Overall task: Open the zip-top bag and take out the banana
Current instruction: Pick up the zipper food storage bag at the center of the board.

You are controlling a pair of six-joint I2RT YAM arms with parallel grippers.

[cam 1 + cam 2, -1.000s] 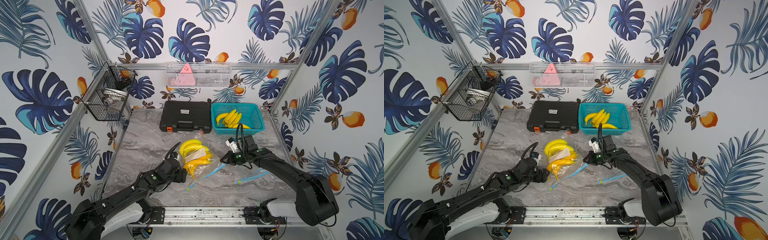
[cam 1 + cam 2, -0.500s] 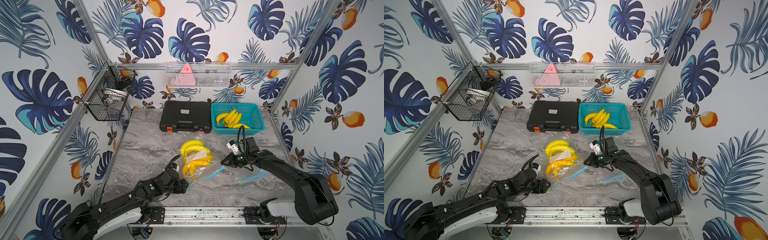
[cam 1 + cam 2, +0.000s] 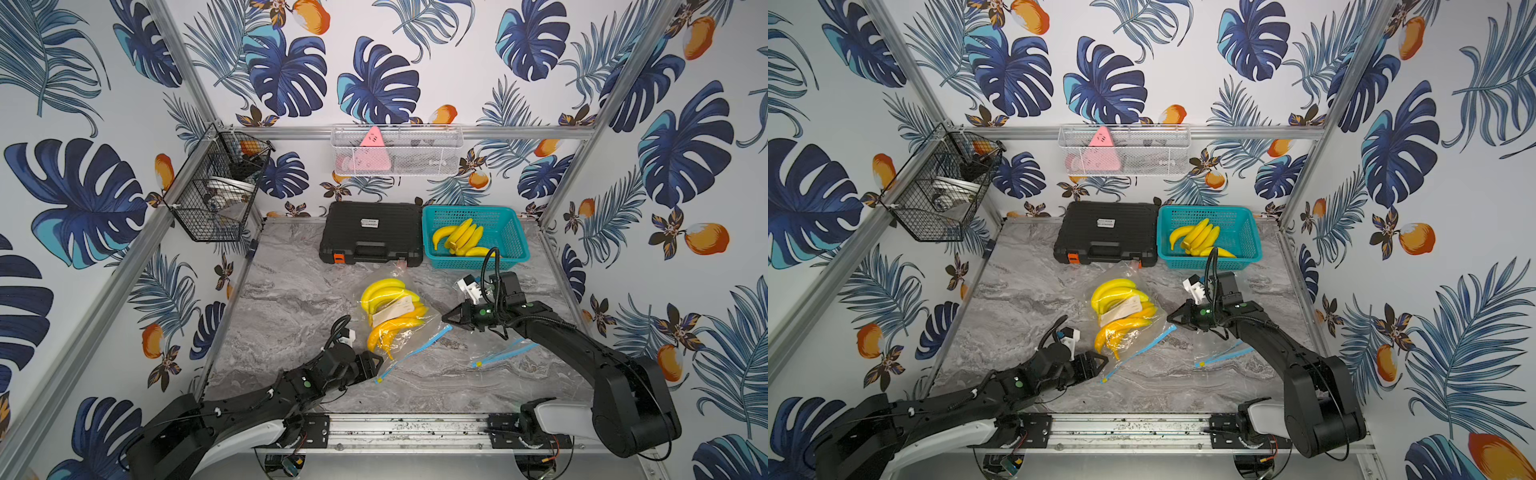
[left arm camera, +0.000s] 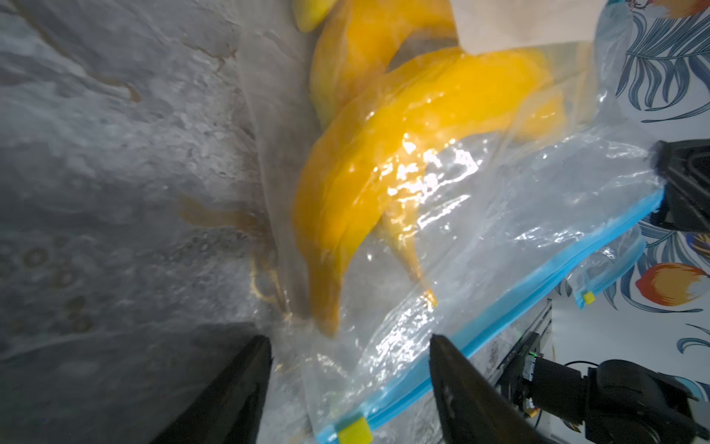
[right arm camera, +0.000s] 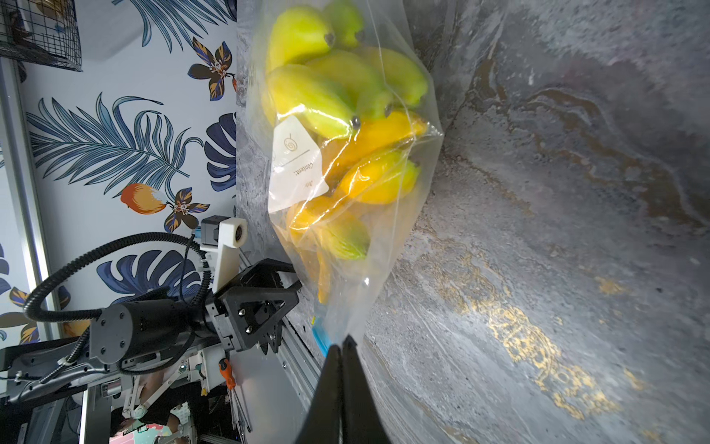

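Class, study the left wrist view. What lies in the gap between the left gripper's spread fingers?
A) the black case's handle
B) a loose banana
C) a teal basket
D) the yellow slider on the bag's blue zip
D: the yellow slider, on the blue zip of the zip-top bag, shows between the two fingers of the open left gripper.

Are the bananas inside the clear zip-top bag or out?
Inside: the yellow bananas show through the clear plastic zip-top bag, behind its blue zipper strip.
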